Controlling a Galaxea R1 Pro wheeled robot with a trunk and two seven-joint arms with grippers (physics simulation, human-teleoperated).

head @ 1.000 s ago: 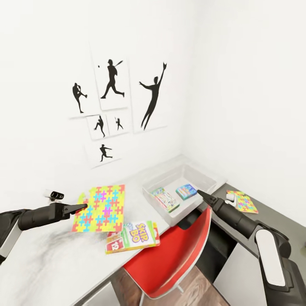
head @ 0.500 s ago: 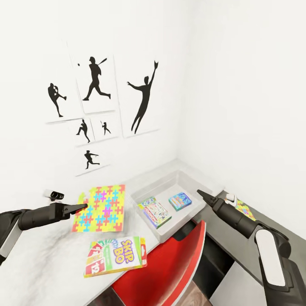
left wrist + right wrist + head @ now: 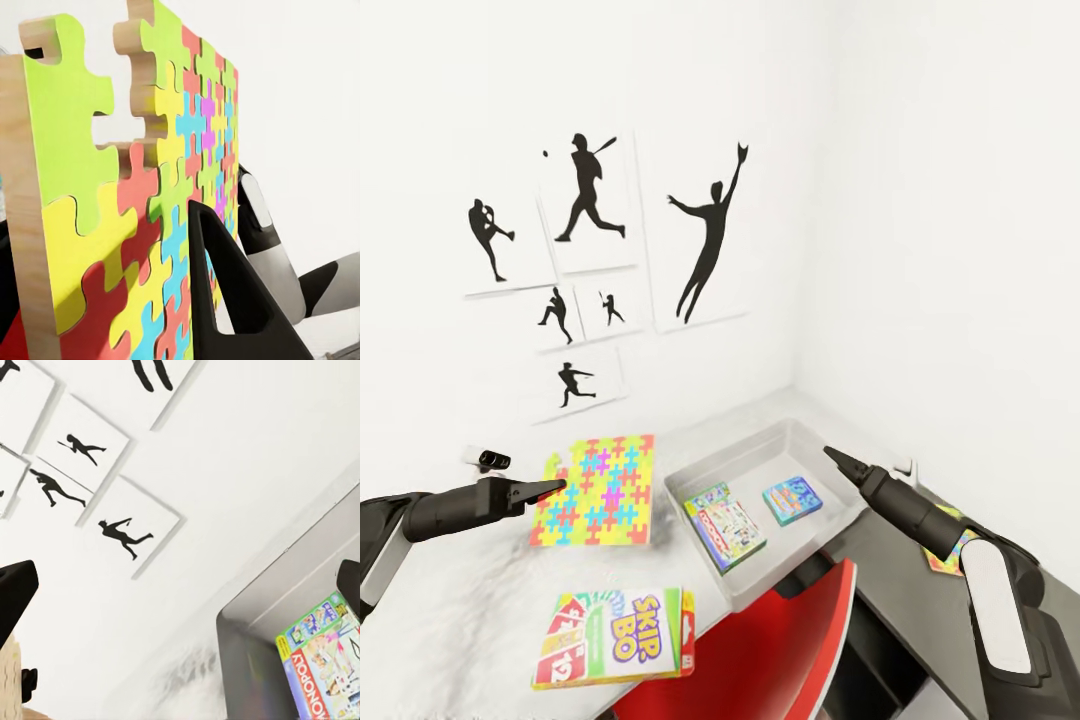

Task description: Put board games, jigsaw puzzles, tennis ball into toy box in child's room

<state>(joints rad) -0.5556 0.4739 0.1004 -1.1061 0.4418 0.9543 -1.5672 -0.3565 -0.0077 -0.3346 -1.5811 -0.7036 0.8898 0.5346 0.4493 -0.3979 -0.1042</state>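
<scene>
My left gripper (image 3: 557,487) is shut on the edge of a jigsaw puzzle (image 3: 600,490), holding it facing me above the table (image 3: 460,600). In the left wrist view the puzzle (image 3: 150,187) stands against one dark finger (image 3: 232,300). The toy box (image 3: 745,455) sits at the table's far right and holds the Monopoly game (image 3: 726,520) and the small blue game (image 3: 792,498). Skip-Bo (image 3: 615,635) lies near the table's front edge. My right gripper (image 3: 832,456) hovers over the box's right side, open and empty. The right wrist view looks down on Monopoly (image 3: 322,675). The tennis ball is out of view.
A second jigsaw puzzle (image 3: 948,548) lies on the lower dark cabinet (image 3: 890,560) at right, partly behind my right arm. A red chair (image 3: 800,640) stands against the table's front. A small white and black camera sits on my left wrist.
The head view has swung, so Skip-Bo and the toy box sit lower and further left in the picture. Both arms keep their pose, the left still holding the puzzle.
</scene>
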